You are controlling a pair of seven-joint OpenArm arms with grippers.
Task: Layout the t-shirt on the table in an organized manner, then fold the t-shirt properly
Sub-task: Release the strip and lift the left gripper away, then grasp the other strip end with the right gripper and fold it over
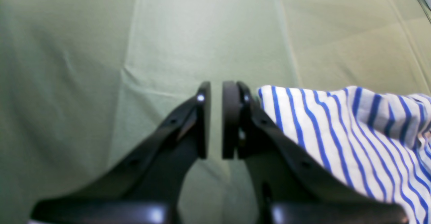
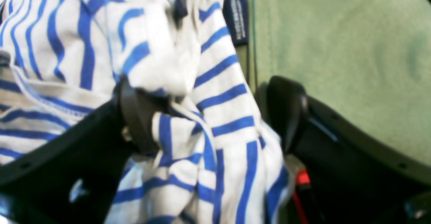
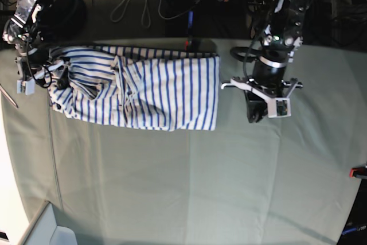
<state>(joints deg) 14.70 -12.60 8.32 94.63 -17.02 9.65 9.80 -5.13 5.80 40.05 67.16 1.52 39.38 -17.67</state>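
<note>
T-shirt (image 3: pixel 137 87) lies bunched across upper left of table (image 3: pixel 189 187). Right gripper (image 2: pixel 208 116) jaws wide open straddling a fabric fold, apparently releasing or regrasping. Left gripper (image 1: pixel 215 119) nearly closed, empty, beside the hem.

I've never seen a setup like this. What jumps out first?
The striped t-shirt, lying rumpled lengthwise along the far side of the green table. The right end effector stands open around bunched fabric at one end, while the left end effector hovers nearly closed and empty beside the other.
</note>
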